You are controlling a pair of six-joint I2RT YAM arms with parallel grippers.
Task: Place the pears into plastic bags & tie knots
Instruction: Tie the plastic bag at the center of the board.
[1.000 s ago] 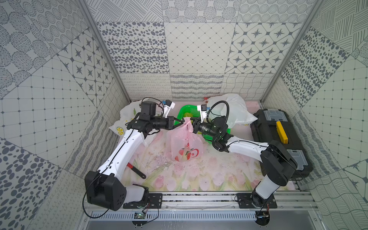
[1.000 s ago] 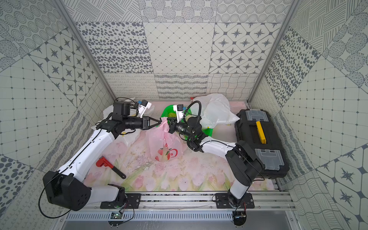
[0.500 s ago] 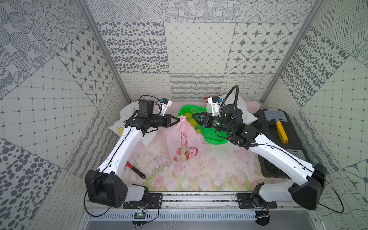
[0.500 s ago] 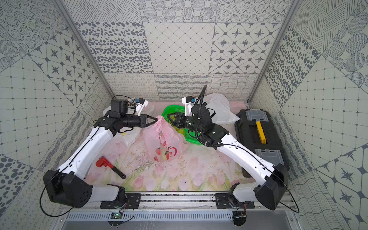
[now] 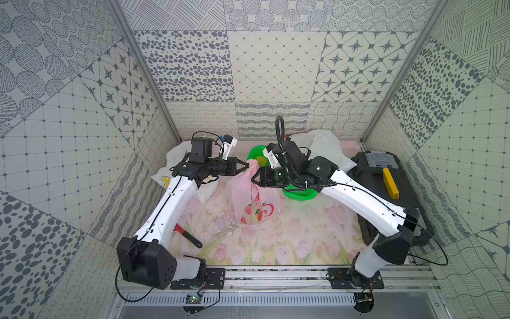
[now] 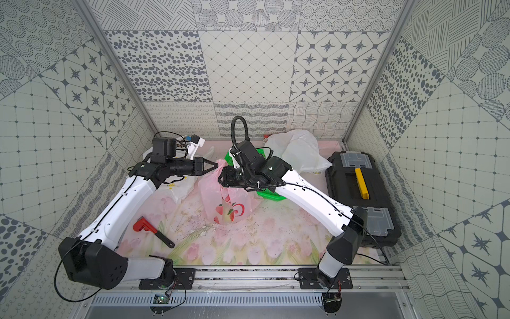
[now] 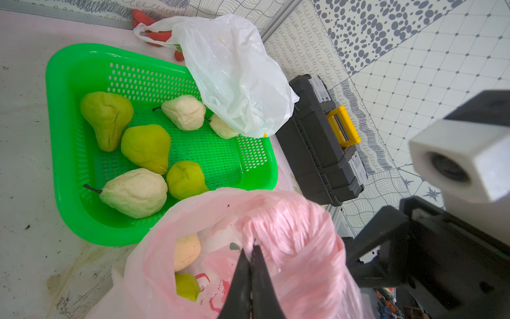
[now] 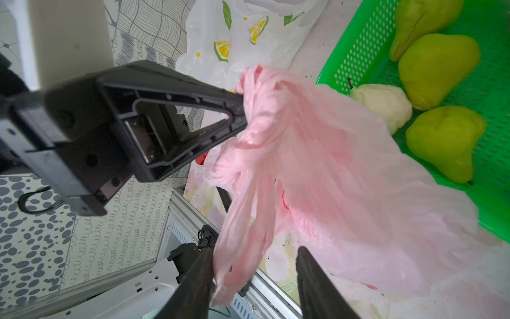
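The pink plastic bag (image 5: 252, 201) (image 6: 225, 201) stands mid-table with a cream pear (image 7: 186, 251) and a green pear (image 7: 187, 285) inside. My left gripper (image 5: 247, 165) (image 7: 251, 248) is shut on its bunched handle (image 8: 256, 91) and holds it up. My right gripper (image 8: 255, 250) (image 5: 255, 178) is open beside the bag. A loose pink handle strip (image 8: 242, 243) hangs between its jaws, against one finger (image 8: 198, 276). Several green and cream pears (image 7: 146, 146) lie in the green basket (image 7: 69, 165). The lemon-print bag (image 8: 234, 36) lies behind the left arm. The plain white bag (image 7: 234, 74) droops over the basket's far corner.
A black toolbox (image 5: 386, 179) with a yellow handle sits along the right wall. A red-headed wrench (image 6: 146, 226) lies on the floral mat near the left arm. Orange-red items (image 7: 154, 36) poke out under the white bag at the back wall.
My right gripper opened and left the bag top. It swung back over the basket, then came down to the bag's hanging handle. The left gripper kept its hold.
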